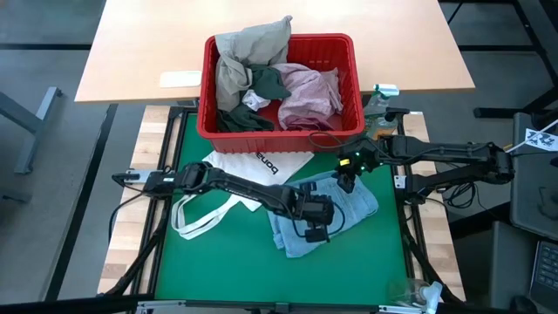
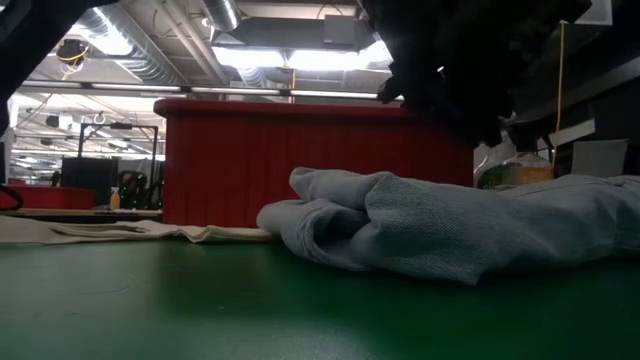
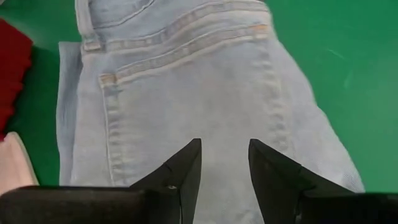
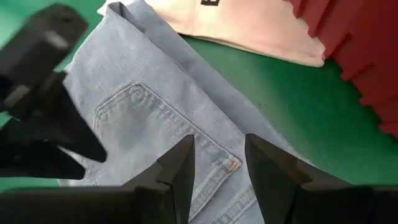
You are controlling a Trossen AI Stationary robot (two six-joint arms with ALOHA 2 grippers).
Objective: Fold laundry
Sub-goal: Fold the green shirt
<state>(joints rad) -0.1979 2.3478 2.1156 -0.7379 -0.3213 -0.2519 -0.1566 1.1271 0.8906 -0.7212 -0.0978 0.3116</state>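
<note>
On the green mat (image 1: 209,262), light blue jeans (image 1: 349,209) lie half-folded | both grippers, left (image 3: 224,163) and right (image 4: 219,160), hover parted, empty | next we judge: pinch an edge, fold over.

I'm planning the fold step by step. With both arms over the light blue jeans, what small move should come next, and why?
Probably lower the left end effector onto the light blue jeans and pinch an edge. Its fingers stand apart just above the denim with nothing between them, and the jeans lie partly folded on the green mat. The right end effector hovers open nearby.
</note>
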